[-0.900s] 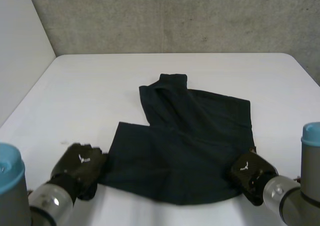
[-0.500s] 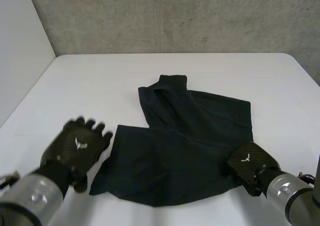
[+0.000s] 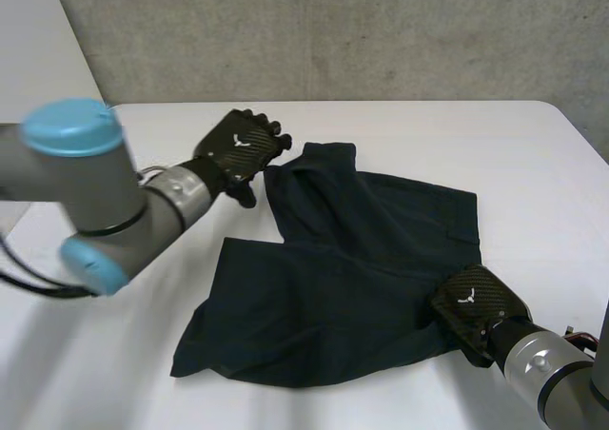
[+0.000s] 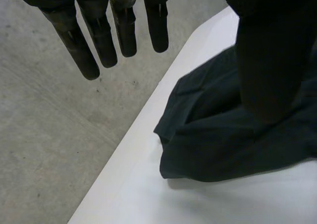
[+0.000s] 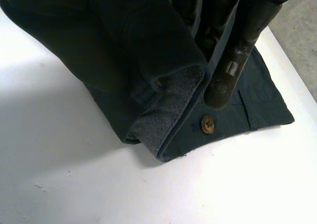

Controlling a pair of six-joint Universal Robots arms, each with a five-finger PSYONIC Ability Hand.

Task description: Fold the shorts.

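A: The left hand (image 3: pixel 243 145) hangs open, empty, beside the far leg of the shorts (image 3: pixel 352 278), spread on the table (image 3: pixel 457 135); the right hand (image 3: pixel 474 308) pinches their near waist corner.
B: Take the leg hem squarely; lift low, without dragging.

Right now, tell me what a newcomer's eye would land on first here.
The dark shorts sprawled across the middle of the white table catch the eye first. Next comes the left hand, fingers straight, beside the shorts' far end. The right hand pinches the near right corner, lifting a fold of cloth next to a brown button.
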